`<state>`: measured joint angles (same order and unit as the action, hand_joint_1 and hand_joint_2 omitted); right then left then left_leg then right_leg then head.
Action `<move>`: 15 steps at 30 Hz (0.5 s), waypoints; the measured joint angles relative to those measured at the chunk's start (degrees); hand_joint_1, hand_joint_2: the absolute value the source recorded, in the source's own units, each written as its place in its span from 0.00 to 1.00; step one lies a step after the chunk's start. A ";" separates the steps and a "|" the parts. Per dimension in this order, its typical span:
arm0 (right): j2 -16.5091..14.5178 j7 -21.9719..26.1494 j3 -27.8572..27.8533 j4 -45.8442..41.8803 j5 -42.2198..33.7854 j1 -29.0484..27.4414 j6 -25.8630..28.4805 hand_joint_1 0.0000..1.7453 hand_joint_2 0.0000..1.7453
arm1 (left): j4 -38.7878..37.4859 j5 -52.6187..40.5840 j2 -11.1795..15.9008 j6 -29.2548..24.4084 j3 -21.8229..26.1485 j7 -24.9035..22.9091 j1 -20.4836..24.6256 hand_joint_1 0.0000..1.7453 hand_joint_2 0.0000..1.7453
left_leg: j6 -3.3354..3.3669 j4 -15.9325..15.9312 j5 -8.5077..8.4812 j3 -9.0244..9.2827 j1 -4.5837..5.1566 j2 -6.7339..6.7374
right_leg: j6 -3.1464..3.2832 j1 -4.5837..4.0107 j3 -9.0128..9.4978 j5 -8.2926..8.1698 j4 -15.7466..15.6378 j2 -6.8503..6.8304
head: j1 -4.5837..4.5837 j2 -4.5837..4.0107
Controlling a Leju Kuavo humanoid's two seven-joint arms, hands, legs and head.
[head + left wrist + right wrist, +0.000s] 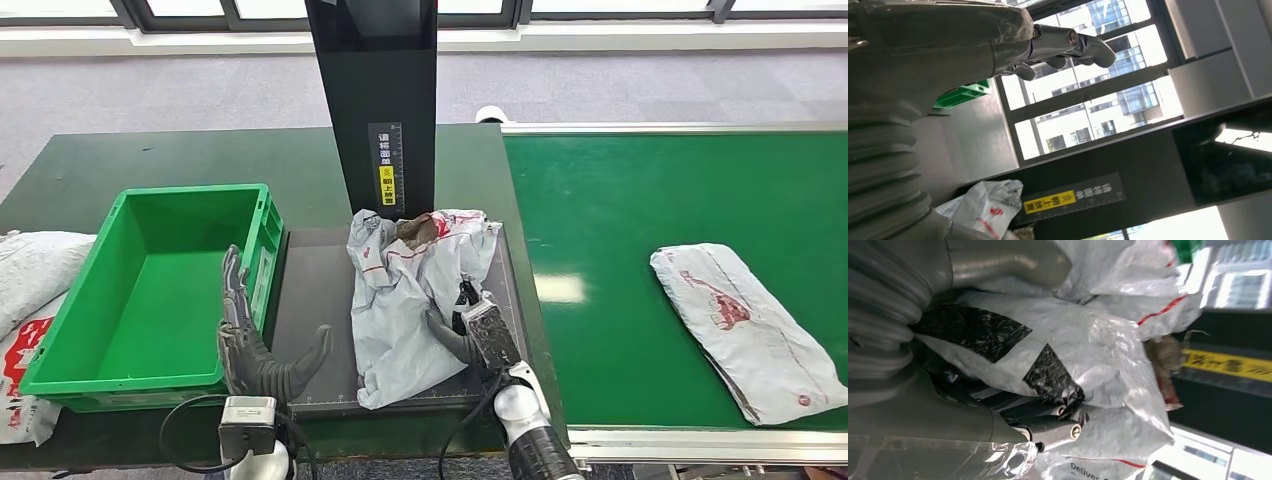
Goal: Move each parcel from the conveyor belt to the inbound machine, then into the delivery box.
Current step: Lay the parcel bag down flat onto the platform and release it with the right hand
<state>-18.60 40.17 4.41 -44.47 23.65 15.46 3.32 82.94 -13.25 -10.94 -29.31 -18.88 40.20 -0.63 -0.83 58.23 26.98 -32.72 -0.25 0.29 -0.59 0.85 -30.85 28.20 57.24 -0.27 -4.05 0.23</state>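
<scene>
A crumpled white-grey parcel [415, 295] with red print lies on the black platform of the inbound machine [310, 300], at the foot of its black pillar [385, 100]. My right hand [468, 332] is open at the parcel's near right edge; in the right wrist view the bag [1088, 340] sits between the thumb and the darker fingers [1058, 427]. My left hand [255, 345] stands open with fingers up, between the green delivery box [150, 280] and the platform, holding nothing. A second flat parcel [745, 325] lies on the green conveyor belt [640, 210].
White sacks [30, 275] lie to the left of the delivery box. The left wrist view takes in my left hand [948, 55], the parcel [988, 202], the pillar's yellow label [1050, 201] and a corner of the box [960, 95]. The conveyor's metal rim [700, 440] runs along its near side.
</scene>
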 joint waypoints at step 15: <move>5.12 0.05 7.86 -31.67 -9.01 -18.72 -14.31 0.00 1.00 | -4.54 -11.83 -2.21 3.95 0.19 -4.48 0.51 0.00 0.00 | 0.02 0.00 0.02 -0.16 0.01 -0.01 | 0.00 -0.01 -0.15 0.00 0.00 -0.02 | 0.00 -0.01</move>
<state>-13.48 40.22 12.27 -76.13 14.64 -3.26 -10.99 78.41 -25.08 -13.16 -25.36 -18.69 35.72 -0.12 -0.82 58.23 27.00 -32.88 -0.24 0.28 -0.59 0.84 -31.01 28.20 57.23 -0.29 -4.05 0.22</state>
